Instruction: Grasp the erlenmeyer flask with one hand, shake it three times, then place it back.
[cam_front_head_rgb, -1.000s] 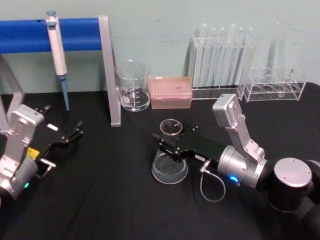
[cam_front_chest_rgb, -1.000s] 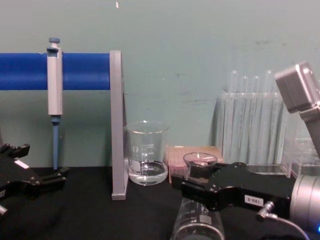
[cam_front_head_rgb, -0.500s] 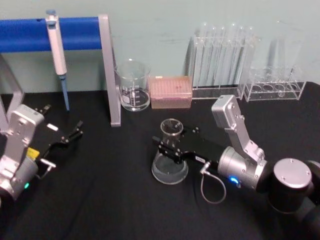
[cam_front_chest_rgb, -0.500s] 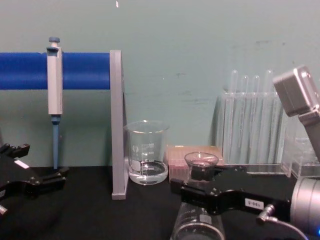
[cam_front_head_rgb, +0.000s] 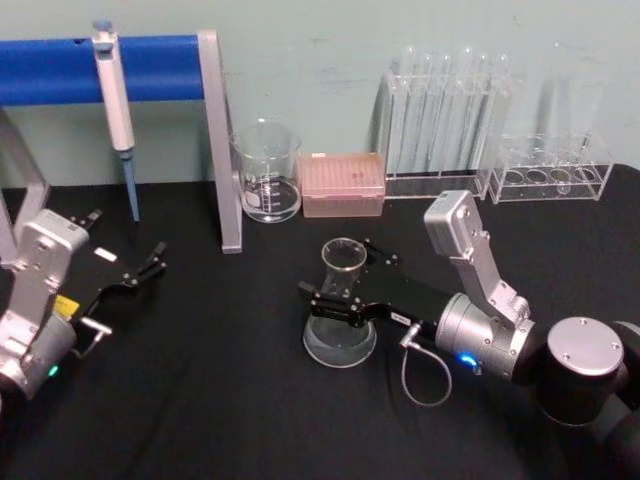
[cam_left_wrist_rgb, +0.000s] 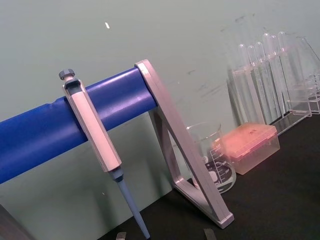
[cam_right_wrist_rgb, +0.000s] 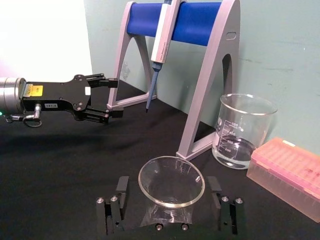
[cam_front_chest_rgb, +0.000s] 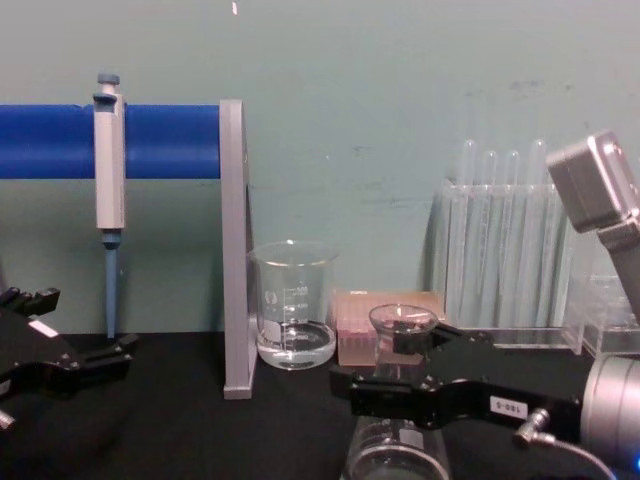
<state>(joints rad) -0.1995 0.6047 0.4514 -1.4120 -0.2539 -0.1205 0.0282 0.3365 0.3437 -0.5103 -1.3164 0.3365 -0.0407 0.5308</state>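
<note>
Standing upright on the black table (cam_front_head_rgb: 200, 400), the clear glass conical erlenmeyer flask (cam_front_head_rgb: 341, 318) has just been released; the black right gripper (cam_front_head_rgb: 336, 291), now spread about the neck, marks placement as done; the left gripper (cam_front_head_rgb: 150, 264) is parked, fully open.

You're looking at a clear, glossy glass erlenmeyer flask (cam_front_head_rgb: 341, 310) on matt black cloth (cam_front_head_rgb: 220, 400); the right gripper (cam_front_head_rgb: 337, 291) is matt black (grey metal wrist), and at twelve o'clock sits pink translucent plastic box (cam_front_head_rgb: 342, 184).

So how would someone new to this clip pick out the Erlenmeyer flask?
Start at the blue pipette stand, then come forward onto the black table. The erlenmeyer flask stands mid-table between the open fingers of the right end effector. Unlike the straight-sided beaker, it is conical with a narrow neck.
</note>
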